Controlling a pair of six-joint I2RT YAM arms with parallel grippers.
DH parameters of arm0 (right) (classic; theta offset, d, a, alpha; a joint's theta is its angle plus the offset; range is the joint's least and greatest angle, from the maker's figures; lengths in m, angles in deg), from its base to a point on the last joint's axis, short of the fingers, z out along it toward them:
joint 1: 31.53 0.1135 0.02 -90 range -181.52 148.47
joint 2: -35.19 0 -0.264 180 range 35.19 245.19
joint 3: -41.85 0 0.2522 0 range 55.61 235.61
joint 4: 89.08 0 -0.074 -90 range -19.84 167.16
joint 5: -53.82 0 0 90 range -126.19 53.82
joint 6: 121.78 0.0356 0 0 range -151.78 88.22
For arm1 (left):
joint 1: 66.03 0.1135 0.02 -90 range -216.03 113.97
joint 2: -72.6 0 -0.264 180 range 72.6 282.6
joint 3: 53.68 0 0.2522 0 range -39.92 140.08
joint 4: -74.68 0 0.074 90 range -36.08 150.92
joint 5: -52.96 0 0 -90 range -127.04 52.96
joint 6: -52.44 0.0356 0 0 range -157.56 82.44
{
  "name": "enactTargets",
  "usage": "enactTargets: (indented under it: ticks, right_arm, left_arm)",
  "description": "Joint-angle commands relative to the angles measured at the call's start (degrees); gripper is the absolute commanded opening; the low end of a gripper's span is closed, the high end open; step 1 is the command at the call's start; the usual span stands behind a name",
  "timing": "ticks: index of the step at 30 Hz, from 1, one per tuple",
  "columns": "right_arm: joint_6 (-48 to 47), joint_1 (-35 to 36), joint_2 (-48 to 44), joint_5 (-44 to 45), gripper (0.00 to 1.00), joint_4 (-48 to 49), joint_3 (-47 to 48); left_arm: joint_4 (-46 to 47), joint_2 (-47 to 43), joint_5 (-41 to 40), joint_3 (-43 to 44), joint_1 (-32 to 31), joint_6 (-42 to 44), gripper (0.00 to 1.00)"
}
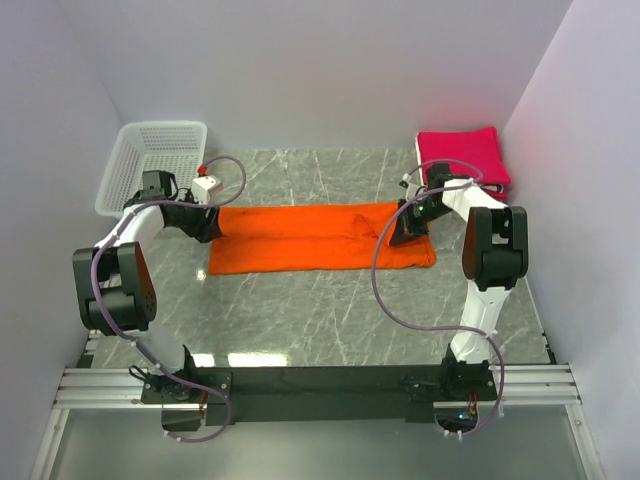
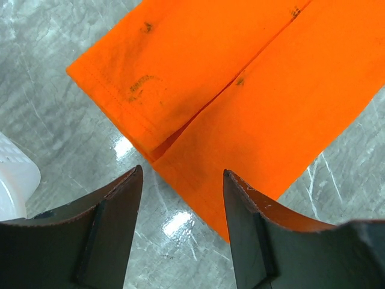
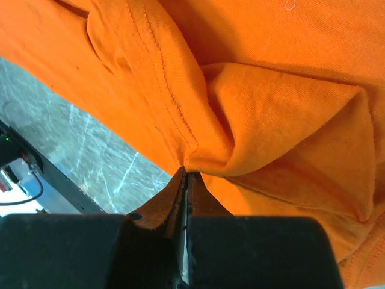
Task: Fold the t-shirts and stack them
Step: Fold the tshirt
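Grey marble table [image 1: 330, 320] between lilac walls carries the orange t-shirt [image 1: 310, 238] at its middle, folded into a long strip. Its long axis runs from 9 o'clock to 3 o'clock, with a fold line along its length. At the 9 o'clock end the left gripper [image 2: 180, 177] has its jaws spread moderately, gripping nothing. At the 3 o'clock end the right gripper [image 3: 185, 174] pinches bunched orange cloth. Folded crimson-pink shirts [image 1: 465, 155] lie at 1 o'clock and a white basket [image 1: 150, 160] stands at 11 o'clock.
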Motion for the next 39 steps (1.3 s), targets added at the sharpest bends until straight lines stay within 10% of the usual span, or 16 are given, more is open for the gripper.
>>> enactTargets:
  ticks: [1,10,21,39]
  right_arm:
    - [-1.38,0.3,-0.01,-0.21,0.02,-0.75,0.25]
    - [-7.0,-0.05,-1.68,4.71,0.44,-9.7,5.7]
    - [-5.7,2.4,-1.43,4.89,0.25,-5.58,12.56]
    - [-1.64,6.27,9.65,20.27,0.28,-2.85,15.01]
  left_arm:
    - [0.8,-1.94,0.24,-0.28,-0.56,-0.28,0.61]
    - [0.81,-1.77,0.42,0.6,-1.52,-1.41,0.62]
    - [3.17,-0.71,0.69,0.87,-4.16,-4.49,0.59]
    - [5.82,14.48,-14.77,11.39,-10.84,-6.0,0.52]
